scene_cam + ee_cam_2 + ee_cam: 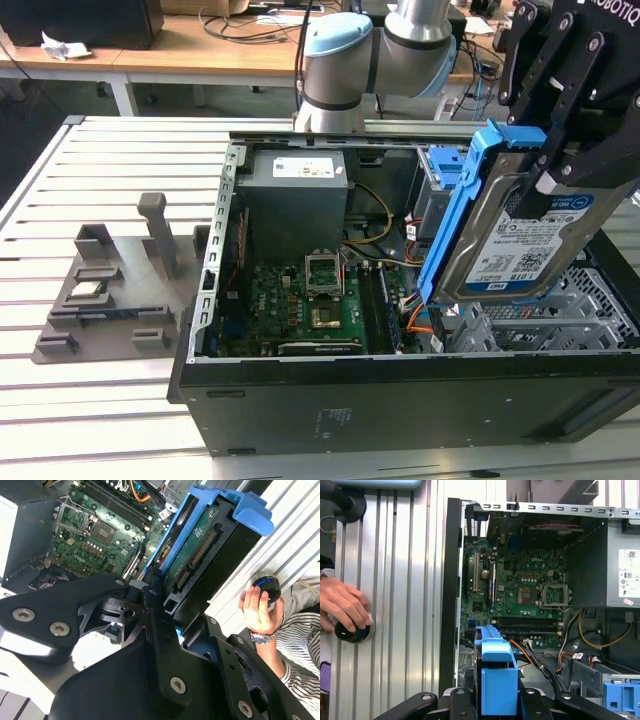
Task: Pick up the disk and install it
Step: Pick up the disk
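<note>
The disk is a silver hard drive with a white-and-blue label in a blue plastic bracket. It hangs tilted above the right end of the open computer case in the exterior view. My black gripper is shut on its upper end. The second wrist view shows the disk's green circuit-board side, with my gripper clamped on it. The blue bracket stands between the fingers in the first wrist view, over the case's drive-bay end.
Inside the case lie a green motherboard, a grey power supply, cables and a blue drive holder. A grey fixture stands on the slatted table at the exterior view's left. A person's hand rests on a black button.
</note>
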You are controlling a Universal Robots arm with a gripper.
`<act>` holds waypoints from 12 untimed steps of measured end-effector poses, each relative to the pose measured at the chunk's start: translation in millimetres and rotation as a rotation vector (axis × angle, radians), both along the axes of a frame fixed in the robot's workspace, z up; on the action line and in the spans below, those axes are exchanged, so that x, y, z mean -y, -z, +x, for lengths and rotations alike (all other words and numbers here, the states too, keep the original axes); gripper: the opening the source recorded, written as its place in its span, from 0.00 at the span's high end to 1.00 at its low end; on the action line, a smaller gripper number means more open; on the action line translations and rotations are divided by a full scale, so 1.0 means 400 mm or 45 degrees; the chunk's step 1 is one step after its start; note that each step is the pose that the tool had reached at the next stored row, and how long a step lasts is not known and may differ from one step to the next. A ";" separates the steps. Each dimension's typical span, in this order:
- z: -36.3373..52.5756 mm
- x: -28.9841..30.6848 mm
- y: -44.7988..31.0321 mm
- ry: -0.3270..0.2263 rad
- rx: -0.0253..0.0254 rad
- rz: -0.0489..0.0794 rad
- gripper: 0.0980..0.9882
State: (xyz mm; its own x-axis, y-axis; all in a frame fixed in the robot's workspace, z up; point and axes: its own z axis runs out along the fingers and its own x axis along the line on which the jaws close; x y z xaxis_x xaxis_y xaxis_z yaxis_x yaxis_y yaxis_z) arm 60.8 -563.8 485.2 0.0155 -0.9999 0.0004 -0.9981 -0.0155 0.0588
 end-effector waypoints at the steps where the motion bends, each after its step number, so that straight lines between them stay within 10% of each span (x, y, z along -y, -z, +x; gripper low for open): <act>1: 0.004 0.000 0.000 0.000 -0.0005 0.000 0.70; 12: 0.082 0.000 0.006 0.000 -0.0125 0.000 0.70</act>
